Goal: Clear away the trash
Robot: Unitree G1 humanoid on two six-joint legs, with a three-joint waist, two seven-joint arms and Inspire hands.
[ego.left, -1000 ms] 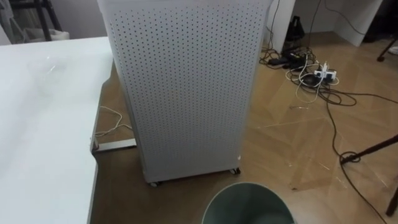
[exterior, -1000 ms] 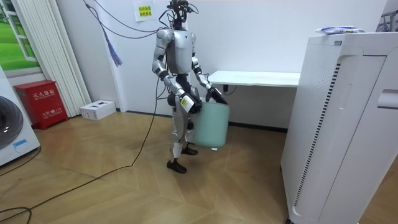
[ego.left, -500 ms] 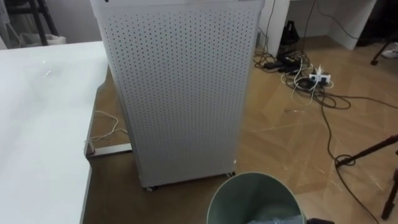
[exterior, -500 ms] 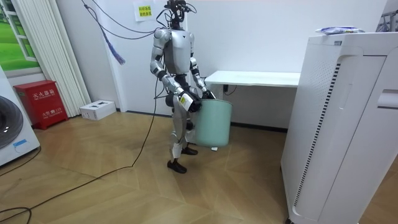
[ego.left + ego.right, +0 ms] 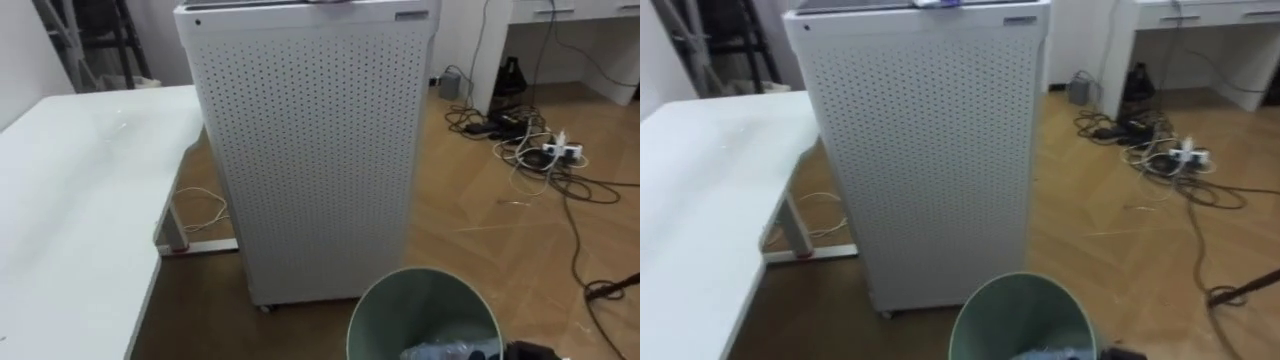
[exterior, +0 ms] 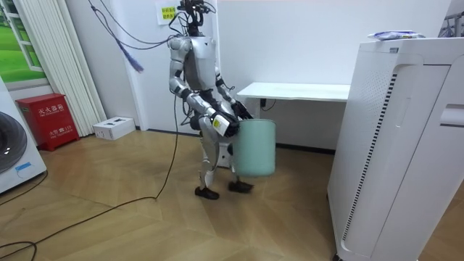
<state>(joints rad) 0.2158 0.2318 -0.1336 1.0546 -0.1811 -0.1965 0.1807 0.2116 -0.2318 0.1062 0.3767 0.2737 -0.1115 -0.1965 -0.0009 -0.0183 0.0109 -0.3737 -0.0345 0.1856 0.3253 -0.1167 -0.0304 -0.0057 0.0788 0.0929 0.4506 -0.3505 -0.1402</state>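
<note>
I carry a pale green bin (image 5: 425,318) (image 6: 255,147) low in front of me, with crumpled wrappers (image 5: 445,350) lying inside it. My right hand (image 5: 530,350) shows dark at the bin's right rim. In the room view that hand (image 6: 223,125) is on the bin's near side and my left hand (image 6: 243,112) on its far side. Straight ahead stands a tall white perforated cabinet (image 5: 310,150). A bluish-white wrapper (image 5: 937,3) (image 6: 395,34) lies on top of it.
A white table (image 5: 70,220) runs along my left, its leg (image 5: 170,225) close to the cabinet. Cables and a power strip (image 5: 545,150) lie on the wooden floor at the right, with a dark stand leg (image 5: 610,290) nearer me. A desk (image 5: 570,10) stands at the back.
I have moved one foot towards the room view's right but stand in about the same place with the bin. The eye view has risen, so the cabinet's top edge and more of the bin show.
</note>
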